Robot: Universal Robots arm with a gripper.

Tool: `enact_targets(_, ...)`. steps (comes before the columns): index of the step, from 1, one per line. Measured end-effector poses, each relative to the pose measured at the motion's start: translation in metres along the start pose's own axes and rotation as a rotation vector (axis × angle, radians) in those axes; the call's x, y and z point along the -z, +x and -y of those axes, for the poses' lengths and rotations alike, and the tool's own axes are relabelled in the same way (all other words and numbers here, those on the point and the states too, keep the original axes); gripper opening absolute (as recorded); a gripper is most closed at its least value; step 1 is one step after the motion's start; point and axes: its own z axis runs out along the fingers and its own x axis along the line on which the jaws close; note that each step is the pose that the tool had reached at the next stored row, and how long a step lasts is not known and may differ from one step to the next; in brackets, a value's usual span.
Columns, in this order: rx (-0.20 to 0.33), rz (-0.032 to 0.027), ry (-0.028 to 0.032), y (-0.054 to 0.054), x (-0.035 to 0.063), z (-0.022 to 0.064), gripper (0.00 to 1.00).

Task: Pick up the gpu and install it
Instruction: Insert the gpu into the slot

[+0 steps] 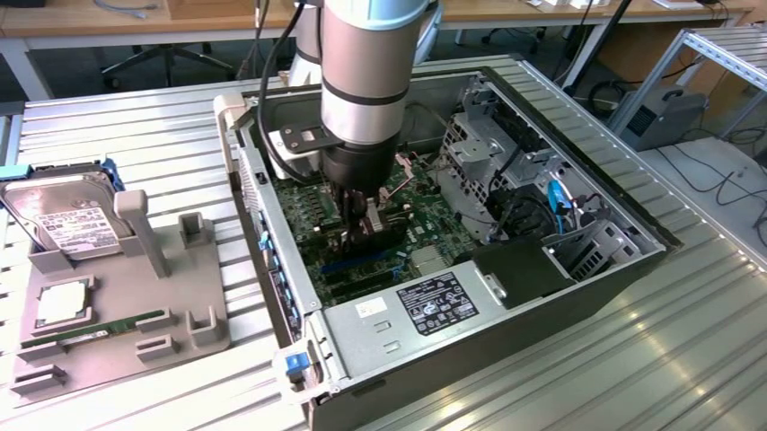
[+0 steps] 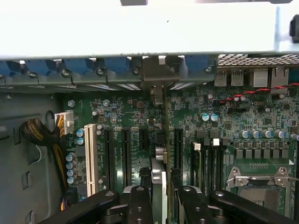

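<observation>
My gripper (image 1: pixel 361 235) reaches down into the open computer case (image 1: pixel 258 193), over the green motherboard (image 1: pixel 414 211). It is shut on the gpu (image 1: pixel 363 247), a thin dark card held upright and edge-on. In the wrist view the gpu (image 2: pixel 158 175) stands between my black fingers (image 2: pixel 140 205) of the gripper (image 2: pixel 161 207), in line with the black expansion slots (image 2: pixel 126 154). Its silver bracket end (image 2: pixel 157 77) sits at the case's rear wall among the blue slot clips (image 2: pixel 117 65). I cannot tell whether the card's edge is seated in a slot.
A grey fixture (image 1: pixel 180 332) at the exterior view's left holds a hard drive (image 1: pixel 66 224) and a green memory stick (image 1: pixel 114 325). Inside the case are the power supply (image 1: pixel 408 314), drive cage (image 1: pixel 480 153), a white slot (image 2: pixel 89 158), cable bundle (image 2: pixel 37 133) and processor socket (image 2: pixel 261 186).
</observation>
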Motion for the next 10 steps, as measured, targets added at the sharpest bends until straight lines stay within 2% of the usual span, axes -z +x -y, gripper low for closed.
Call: enact_targets(10, 0.000, 0.0000, 0.0000, -0.0001, -0.0012, 0.0000, 0.27)
